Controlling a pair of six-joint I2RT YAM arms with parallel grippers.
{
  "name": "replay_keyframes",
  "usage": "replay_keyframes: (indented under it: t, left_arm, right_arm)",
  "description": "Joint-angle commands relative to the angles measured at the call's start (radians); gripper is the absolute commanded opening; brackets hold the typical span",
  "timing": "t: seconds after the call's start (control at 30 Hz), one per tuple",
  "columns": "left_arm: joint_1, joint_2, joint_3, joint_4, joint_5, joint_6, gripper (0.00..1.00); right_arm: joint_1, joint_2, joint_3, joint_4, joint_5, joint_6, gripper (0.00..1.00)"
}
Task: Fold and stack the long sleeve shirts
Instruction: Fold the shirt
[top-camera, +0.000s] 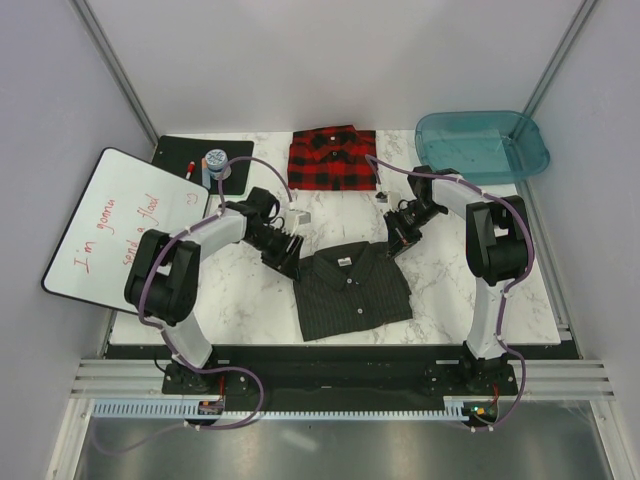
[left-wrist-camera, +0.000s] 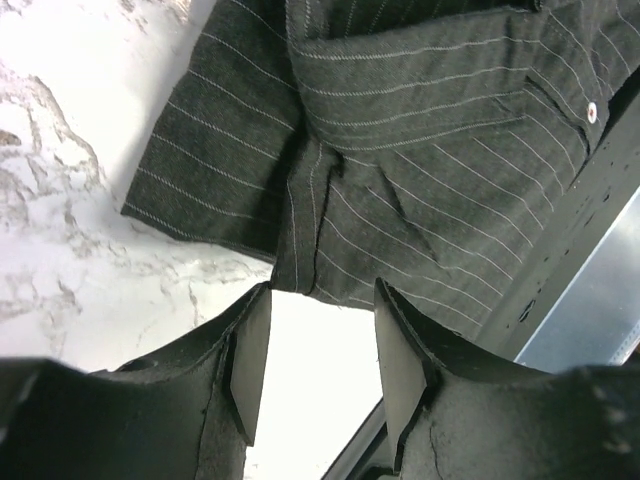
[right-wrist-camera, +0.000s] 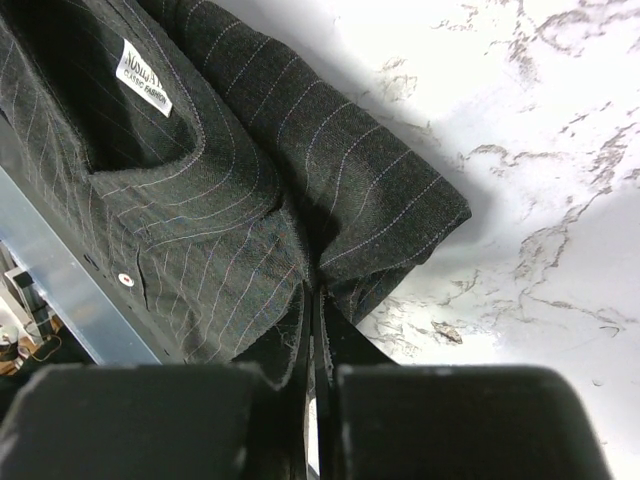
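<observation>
Left gripper (top-camera: 289, 263) stands at the far-left corner of the pinstripe shirt (top-camera: 355, 292), fingers released, the cloth edge just ahead of the pads and nothing clamped. Red plaid shirt (top-camera: 332, 160) lies at the far edge of the table (top-camera: 455, 290), folded to a compact rectangle, collar showing: judged finished. The pinstripe shirt lies at table centre, collar up, folded to a rough rectangle and well apart from the plaid. Right gripper (top-camera: 393, 243) is at its far-right corner, fingers clenched on a pinch of the hem. Stacking is judged outstanding. Teal tub (top-camera: 536, 152), far right: no contents visible.
</observation>
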Motion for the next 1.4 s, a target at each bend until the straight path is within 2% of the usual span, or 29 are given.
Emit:
replay_keyframes:
  t: [0.0,0.53,0.87,0.97,1.0,1.07,1.23,1.37]
  left_arm:
    - [-0.004,-0.052,0.018,-0.044,-0.006,0.004,0.53]
    - [-0.006,0.055,0.035,-0.031,-0.031,0.027,0.56]
    - [-0.027,-0.014,0.041,-0.029,0.026,0.005,0.32]
    - [-0.035,-0.029,0.046,-0.034,0.032,-0.005,0.19]
    - [-0.035,-0.033,0.047,-0.035,0.032,-0.007,0.10]
    - [-0.035,-0.044,0.055,-0.054,0.027,-0.012,0.03]
    - [-0.034,-0.086,0.066,-0.087,-0.011,0.016,0.02]
    - [-0.032,-0.080,0.073,-0.083,-0.037,0.027,0.02]
  right_arm:
    - [0.004,-0.038,-0.009,-0.010,-0.038,-0.017,0.00]
    - [0.005,-0.038,-0.012,-0.012,-0.039,-0.018,0.00]
    - [0.005,-0.062,-0.021,-0.018,-0.055,-0.020,0.00]
    - [0.005,-0.080,-0.021,-0.026,-0.056,-0.020,0.00]
    - [0.004,-0.087,-0.021,-0.035,-0.058,-0.021,0.00]
    - [0.002,-0.110,-0.024,-0.046,-0.059,-0.027,0.00]
    - [-0.030,-0.163,-0.028,-0.101,-0.055,-0.072,0.00]
    - [-0.058,-0.130,-0.009,-0.098,-0.030,-0.093,0.00]
